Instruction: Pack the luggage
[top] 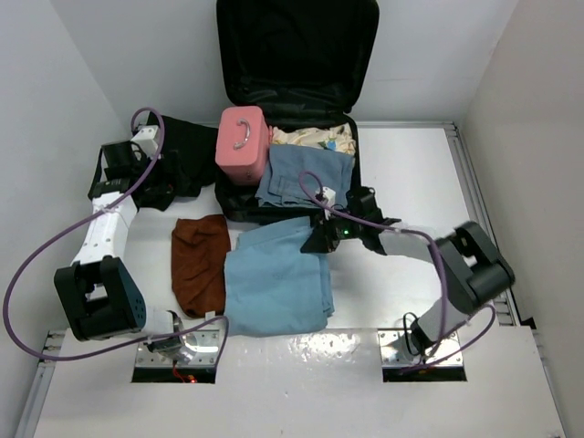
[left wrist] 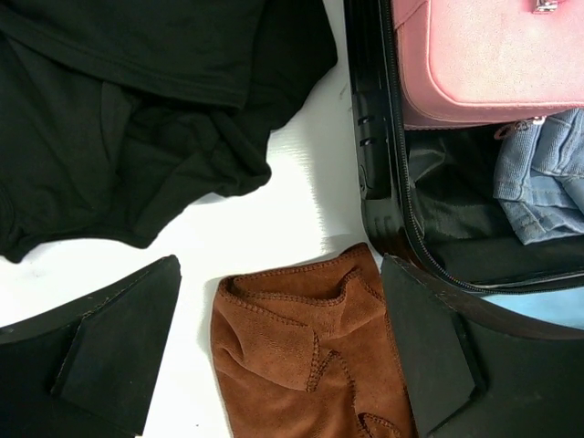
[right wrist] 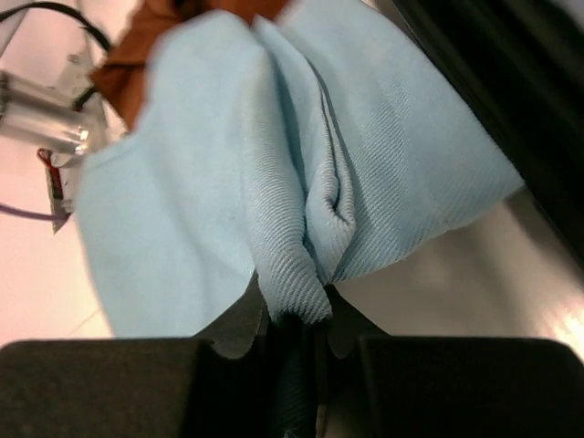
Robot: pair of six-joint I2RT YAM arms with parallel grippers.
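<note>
Luggage [top: 297,46] lies open, black-lined, part-filled; right gripper [right wrist: 292,330] pinches light blue cloth [top: 274,283], left gripper [left wrist: 278,328] gapes empty.

Top: overhead, whole table [top: 411,173]. Left wrist: close, shares luggage [left wrist: 370,137] edge, brown cloth [left wrist: 301,365]. Right wrist: closer, blue cloth [right wrist: 201,182].

Right wrist feed, as I read it: the right gripper [right wrist: 294,330] has its jaws closed on a bunched fold of a light blue cloth [right wrist: 210,182]. The fold rises from the pinch as a narrow ridge with creases on either side, and the rest of the cloth spreads across most of the frame. A brown cloth [right wrist: 119,78] shows past its far edge, touching it. The black wall of the luggage [right wrist: 511,82] runs along the upper right, just beside the blue cloth. Bare white table [right wrist: 456,292] shows at lower right. A metal bracket [right wrist: 36,109] and a purple cable [right wrist: 23,212] sit at the left edge, blurred.
</note>
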